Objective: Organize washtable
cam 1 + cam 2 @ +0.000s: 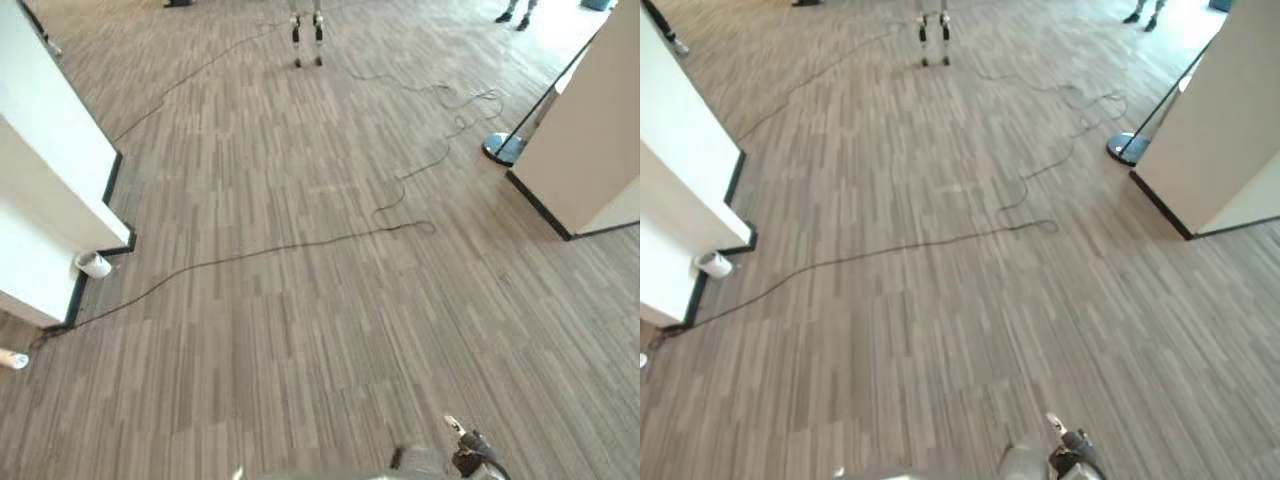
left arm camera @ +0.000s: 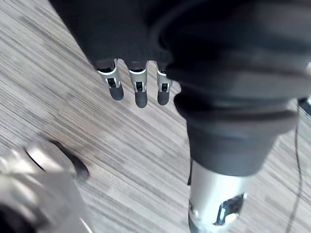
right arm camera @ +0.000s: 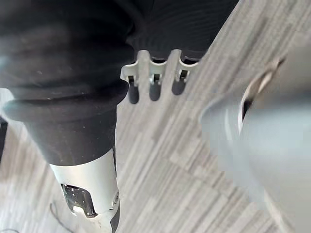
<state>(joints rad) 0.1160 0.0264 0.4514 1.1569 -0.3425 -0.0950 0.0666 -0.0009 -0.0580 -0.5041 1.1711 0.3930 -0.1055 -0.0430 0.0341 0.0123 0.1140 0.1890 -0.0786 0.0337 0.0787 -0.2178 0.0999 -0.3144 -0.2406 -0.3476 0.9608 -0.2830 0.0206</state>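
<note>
Washtable: its direction from either hand cannot be told; the silver, dark-tipped left hand (image 2: pixel 139 90) and right hand (image 3: pixel 154 83) hang over grey striped plank floor (image 1: pixel 300 310), fingers straight, empty.

left hand (image 2: pixel 138 90): matt dark ribbed cover, cloth-like; fingers (image 2: pixel 114 87) smooth silver, dark matt tips | right hand (image 3: pixel 154 85): same cover and finger finish | floor (image 2: pixel 73 102) below both hands: matt grey streaked plank pattern | wall panels (image 1: pixel 50 170): smooth white, black trim

Quick tally, nothing fancy: two white partitions (image 1: pixel 45 190) (image 1: pixel 590 130), one white roll (image 1: pixel 93 264), one round stand base (image 1: pixel 500 149), two shoes (image 1: pixel 523 22) of a person.
</note>
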